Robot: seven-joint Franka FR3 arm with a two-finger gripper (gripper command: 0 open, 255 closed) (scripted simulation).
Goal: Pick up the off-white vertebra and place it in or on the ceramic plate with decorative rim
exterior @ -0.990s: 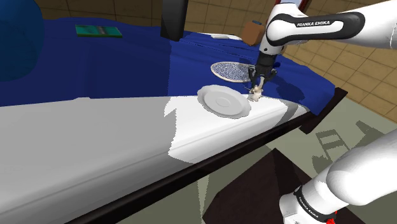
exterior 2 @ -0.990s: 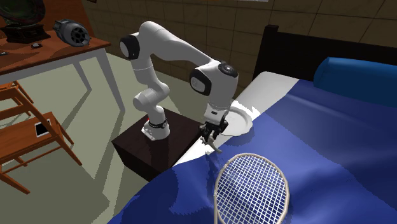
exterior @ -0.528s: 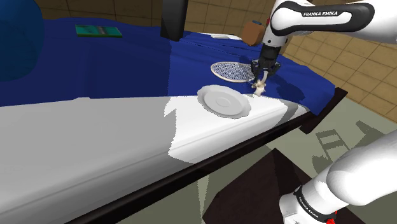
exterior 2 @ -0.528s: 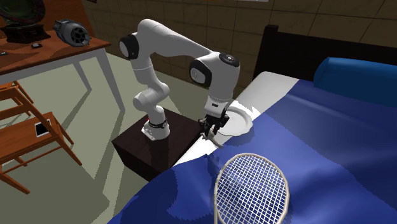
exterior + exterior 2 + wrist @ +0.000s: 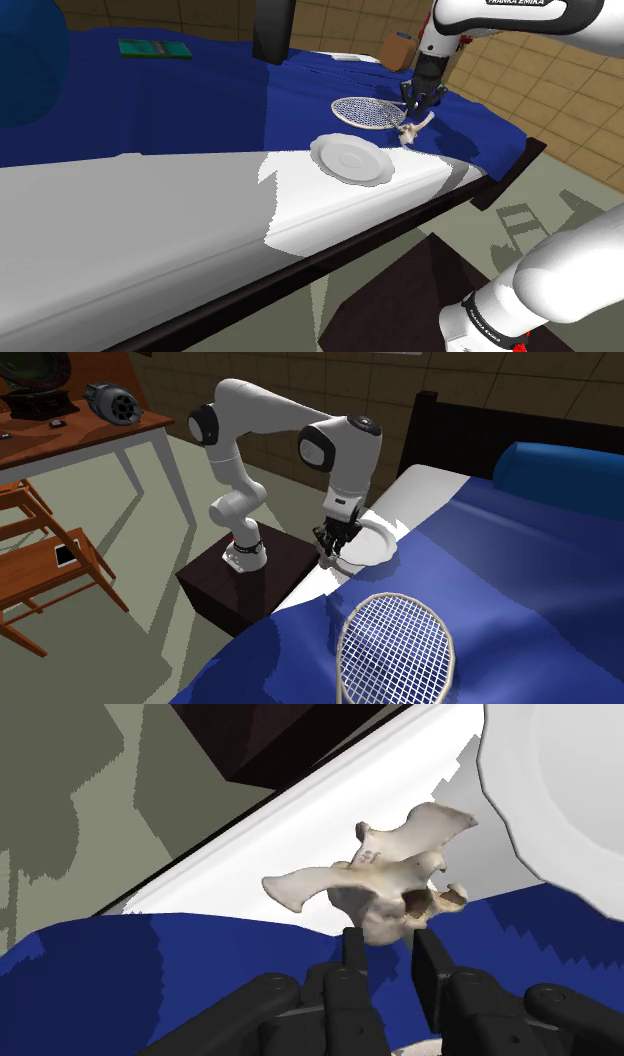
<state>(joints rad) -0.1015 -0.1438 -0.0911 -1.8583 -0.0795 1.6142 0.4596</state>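
holding the off-white vertebra (image 5: 385,884) clasped in the gripper's (image 5: 390,944) narrowly parted fingers, above the blue cover (image 5: 200,100) at the shoulder view's upper right, beside the racket (image 5: 362,112), up-right of the white plate (image 5: 350,160).

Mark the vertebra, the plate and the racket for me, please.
vertebra (image 5: 372,886): wrist view, middle of the bone.
plate (image 5: 350,159): shoulder view, its bare centre.
racket (image 5: 395,647): second exterior view, strings of the head.
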